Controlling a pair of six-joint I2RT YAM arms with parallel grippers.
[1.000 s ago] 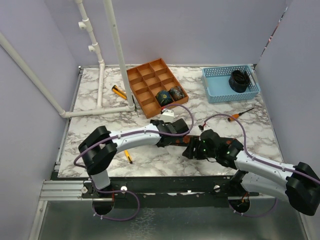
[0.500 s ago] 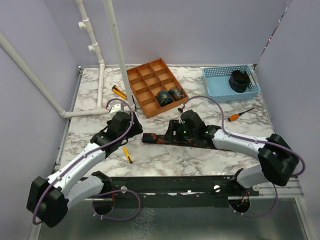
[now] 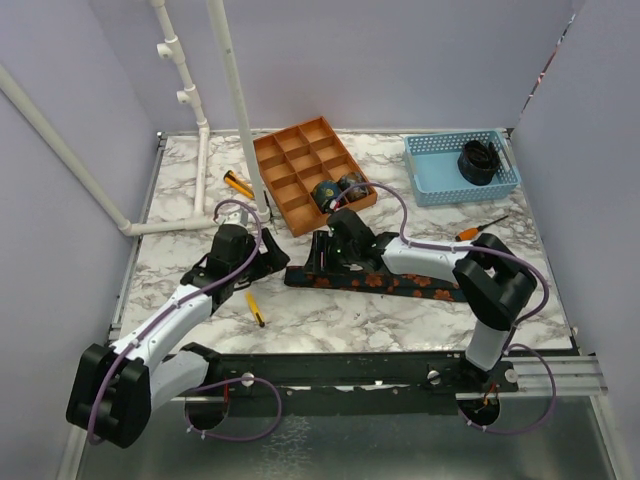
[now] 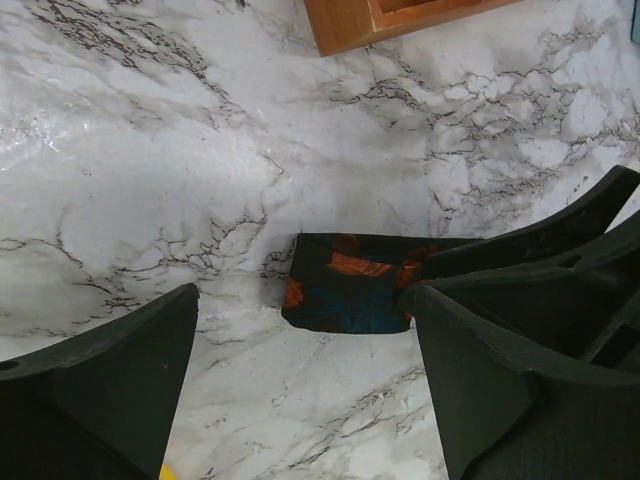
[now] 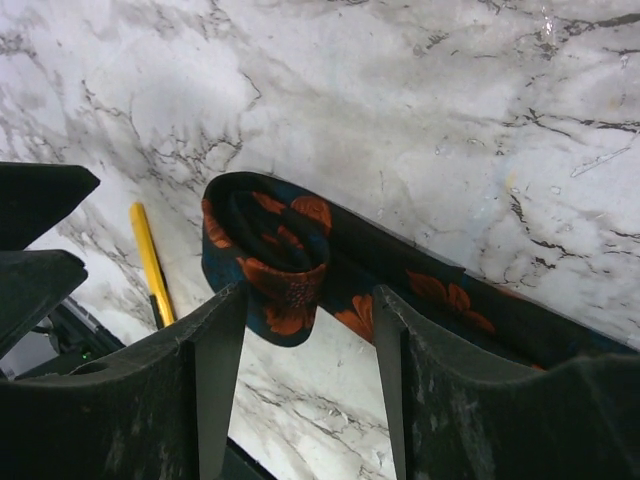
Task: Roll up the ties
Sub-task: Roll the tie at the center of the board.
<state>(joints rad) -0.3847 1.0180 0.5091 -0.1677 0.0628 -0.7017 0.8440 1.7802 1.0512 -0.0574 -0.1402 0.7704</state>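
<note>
A dark navy tie (image 3: 400, 284) with orange-red flowers lies flat across the marble table, running left to right. Its left end (image 5: 270, 250) is turned over into a small loose roll. My right gripper (image 3: 318, 262) is open, with a finger on each side of that roll (image 5: 310, 298). My left gripper (image 3: 272, 262) is open and empty, just left of the tie's end (image 4: 345, 297), with that end showing between its fingers (image 4: 300, 400). Two rolled ties (image 3: 338, 190) sit in the orange tray (image 3: 300, 160). A dark coil (image 3: 478, 160) lies in the blue basket (image 3: 440, 185).
A yellow pen (image 3: 256, 312) lies near the front left, also in the right wrist view (image 5: 150, 260). An orange marker (image 3: 238, 184) lies by the white pipe frame (image 3: 200, 150). An orange-handled screwdriver (image 3: 480, 230) lies to the right.
The left arm has drawn back from the middle to the left of the tie. The right gripper has moved left along the tie to its left end.
</note>
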